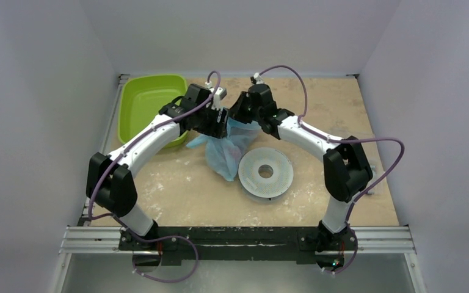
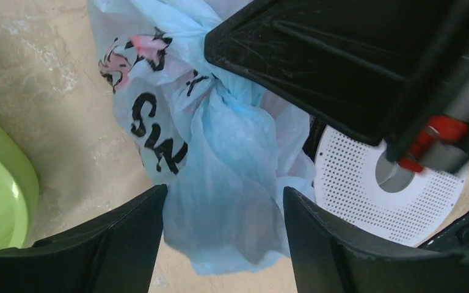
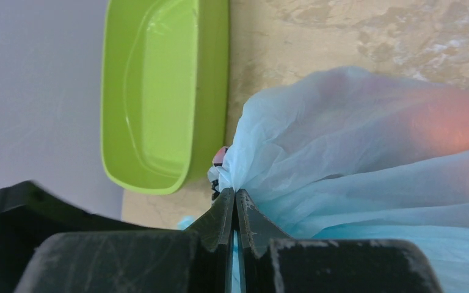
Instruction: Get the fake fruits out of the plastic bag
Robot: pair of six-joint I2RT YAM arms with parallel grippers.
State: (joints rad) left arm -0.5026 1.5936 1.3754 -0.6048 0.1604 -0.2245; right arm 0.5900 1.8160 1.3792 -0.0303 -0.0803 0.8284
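The light-blue plastic bag (image 1: 226, 149) hangs bunched between the two grippers, its lower end over the table. My right gripper (image 3: 235, 196) is shut on a pinched fold at the top of the bag (image 3: 354, 140). My left gripper (image 2: 223, 204) is open, and the bag (image 2: 220, 159) with its pink and dark print hangs between the fingers. In the top view the left gripper (image 1: 220, 127) and the right gripper (image 1: 238, 117) sit close together above the bag. The fake fruits are hidden inside the bag. Only an orange-red glow (image 3: 452, 122) shows through the plastic.
A lime-green tray (image 1: 146, 104) stands at the back left, also in the right wrist view (image 3: 159, 91). A white perforated disc (image 1: 265, 173) lies on the table right of the bag, also in the left wrist view (image 2: 366, 189). Grey walls enclose the table.
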